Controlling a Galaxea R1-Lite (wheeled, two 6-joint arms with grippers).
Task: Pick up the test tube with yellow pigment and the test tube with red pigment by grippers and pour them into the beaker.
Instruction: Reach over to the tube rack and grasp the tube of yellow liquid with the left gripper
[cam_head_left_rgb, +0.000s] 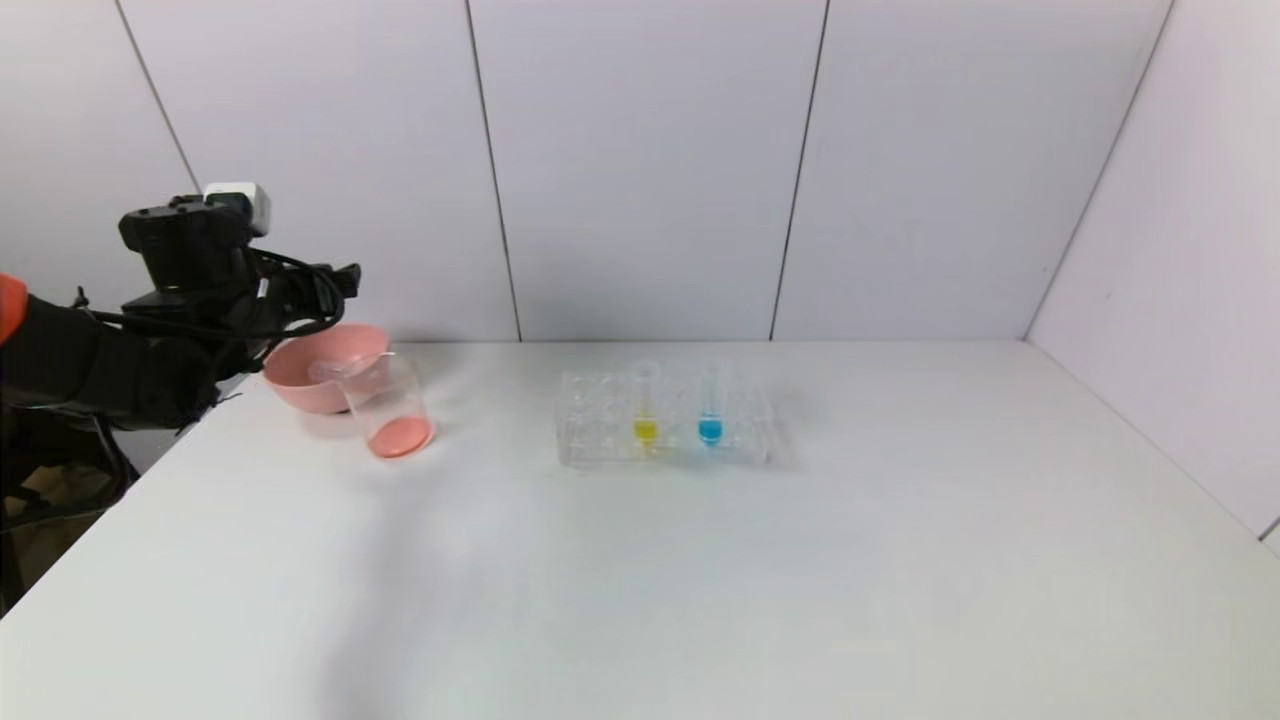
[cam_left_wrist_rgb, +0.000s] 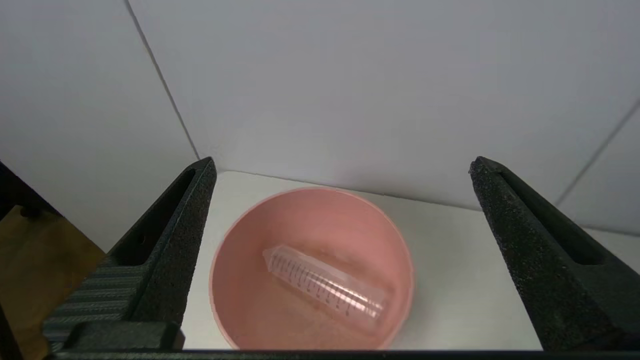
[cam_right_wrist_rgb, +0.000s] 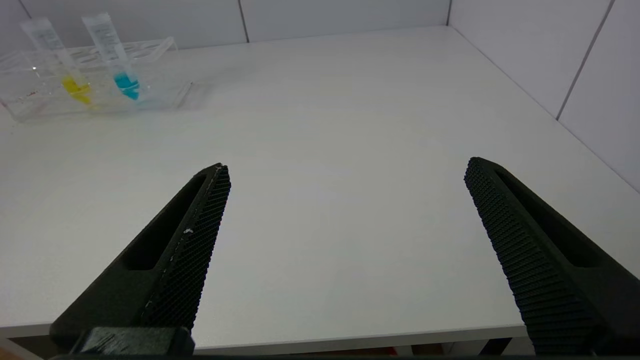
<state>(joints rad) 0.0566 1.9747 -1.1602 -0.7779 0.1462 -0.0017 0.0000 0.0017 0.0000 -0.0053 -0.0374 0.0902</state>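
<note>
The test tube with yellow pigment (cam_head_left_rgb: 645, 405) stands upright in the clear tube rack (cam_head_left_rgb: 665, 420) at mid-counter, just beside a blue-pigment tube (cam_head_left_rgb: 711, 405), its long axis vertical, with the beaker (cam_head_left_rgb: 388, 405), reddish liquid at its bottom, well off to the left in front of the pink bowl (cam_head_left_rgb: 320, 370). An emptied tube (cam_left_wrist_rgb: 325, 287) lies on its side in that bowl, directly under the left claw (cam_left_wrist_rgb: 340, 172), which hangs wide open and empty on a raised, forward-reaching arm. The right claw (cam_right_wrist_rgb: 345, 172), also wide open and empty, sits low near the counter's (cam_head_left_rgb: 800, 560) near edge with the rack ahead and to its left, but the left arm is the one going for the yellow tube.
</note>
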